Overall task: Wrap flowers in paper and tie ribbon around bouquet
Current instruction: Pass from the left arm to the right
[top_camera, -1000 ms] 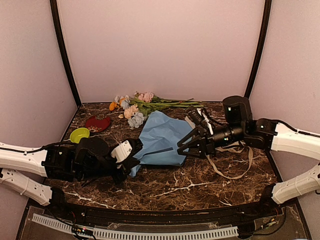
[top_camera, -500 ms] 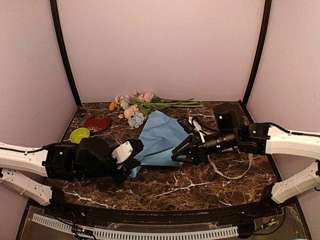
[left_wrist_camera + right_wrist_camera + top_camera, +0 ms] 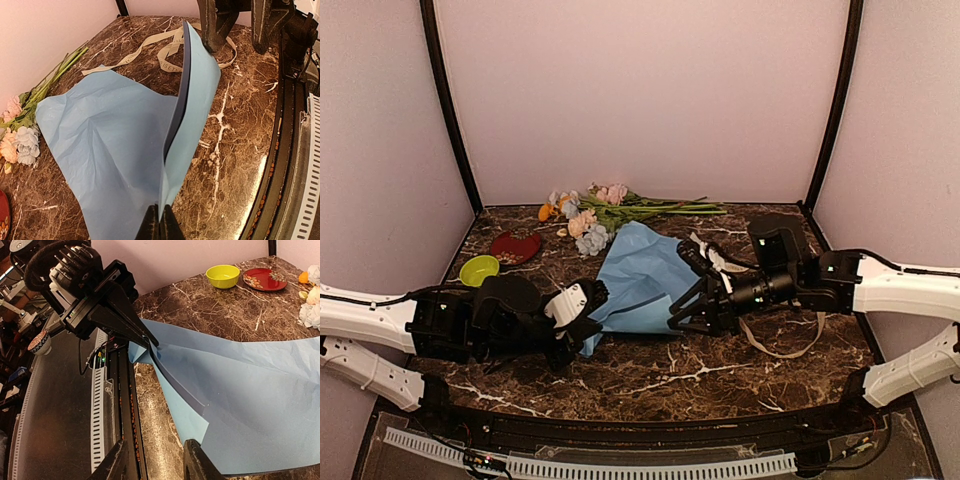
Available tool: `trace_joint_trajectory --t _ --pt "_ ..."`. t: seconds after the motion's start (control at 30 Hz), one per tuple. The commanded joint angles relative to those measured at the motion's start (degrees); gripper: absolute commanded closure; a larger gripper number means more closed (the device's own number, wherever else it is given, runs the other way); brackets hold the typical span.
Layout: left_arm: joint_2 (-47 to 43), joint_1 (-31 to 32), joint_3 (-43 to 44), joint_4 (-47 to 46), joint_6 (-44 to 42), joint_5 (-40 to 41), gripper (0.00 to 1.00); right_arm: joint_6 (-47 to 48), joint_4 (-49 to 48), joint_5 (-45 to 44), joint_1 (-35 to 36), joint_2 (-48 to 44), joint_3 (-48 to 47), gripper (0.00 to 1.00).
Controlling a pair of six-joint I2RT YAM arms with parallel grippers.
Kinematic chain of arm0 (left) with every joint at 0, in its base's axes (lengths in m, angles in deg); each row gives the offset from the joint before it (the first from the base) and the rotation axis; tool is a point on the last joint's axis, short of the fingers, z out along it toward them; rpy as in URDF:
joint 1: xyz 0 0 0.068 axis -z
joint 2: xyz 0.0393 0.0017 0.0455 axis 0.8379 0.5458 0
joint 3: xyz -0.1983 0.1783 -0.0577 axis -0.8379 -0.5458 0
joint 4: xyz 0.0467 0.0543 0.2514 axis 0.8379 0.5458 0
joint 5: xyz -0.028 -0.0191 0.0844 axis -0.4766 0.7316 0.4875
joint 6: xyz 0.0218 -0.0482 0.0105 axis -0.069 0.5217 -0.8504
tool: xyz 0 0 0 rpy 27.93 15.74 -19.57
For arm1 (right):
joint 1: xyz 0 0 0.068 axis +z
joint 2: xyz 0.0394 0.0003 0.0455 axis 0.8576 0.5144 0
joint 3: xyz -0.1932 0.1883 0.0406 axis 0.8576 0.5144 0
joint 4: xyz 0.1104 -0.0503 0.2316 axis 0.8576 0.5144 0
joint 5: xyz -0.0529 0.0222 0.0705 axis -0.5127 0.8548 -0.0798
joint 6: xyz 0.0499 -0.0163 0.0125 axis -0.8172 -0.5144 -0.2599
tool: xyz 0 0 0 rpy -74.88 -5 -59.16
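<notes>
The paper (image 3: 642, 272) lies light-blue side up in mid-table, its near flap folded up so the navy underside shows along the crease (image 3: 176, 115). My left gripper (image 3: 160, 224) is shut on the paper's near corner, also seen from above (image 3: 584, 326) and in the right wrist view (image 3: 146, 341). My right gripper (image 3: 678, 312) stands open well above the table at the paper's right edge, the free flap corner (image 3: 202, 424) just ahead of its fingers (image 3: 197, 462). The flowers (image 3: 595, 212) lie loose at the back, beyond the paper. The ribbon (image 3: 788, 345) trails on the table under the right arm.
A green bowl (image 3: 479, 269) and a red plate (image 3: 515, 247) sit at the back left. The dark table rim and a white slotted rail (image 3: 100, 405) run along the near edge. Pink walls close in the back and both sides.
My right gripper has moved left and down to the paper's right edge, its jaws staying apart. The left gripper has held still on the corner.
</notes>
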Motion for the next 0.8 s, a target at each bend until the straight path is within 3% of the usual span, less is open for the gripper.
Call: trace_joint_trajectory --t 0.0,0.2,0.47,0.6,0.77 --pt "0.03 -0.47 0.57 -0.78 0.42 -0.42 1.00 0.29 -1.64 0.18 0.48 -0.96 0.94 0.62" --pt "-0.20 -0.46 0.44 -0.52 0.34 -0.35 1.00 0.03 -2.21 1.11 0.48 -1.78 1.27 0.69" --pt "-0.33 -0.42 0.41 -0.43 0.25 -0.44 1.00 2.90 -1.41 -3.92 -0.21 -6.18 1.39 0.58" --pt "-0.01 -0.39 0.39 -0.49 0.11 -0.61 1.00 3.46 -5.26 -0.53 -0.04 -5.62 3.30 0.58" --pt "-0.13 -0.42 0.28 -0.49 0.59 -0.70 1.00 3.48 -7.59 -0.23 0.29 -5.05 4.03 0.68"
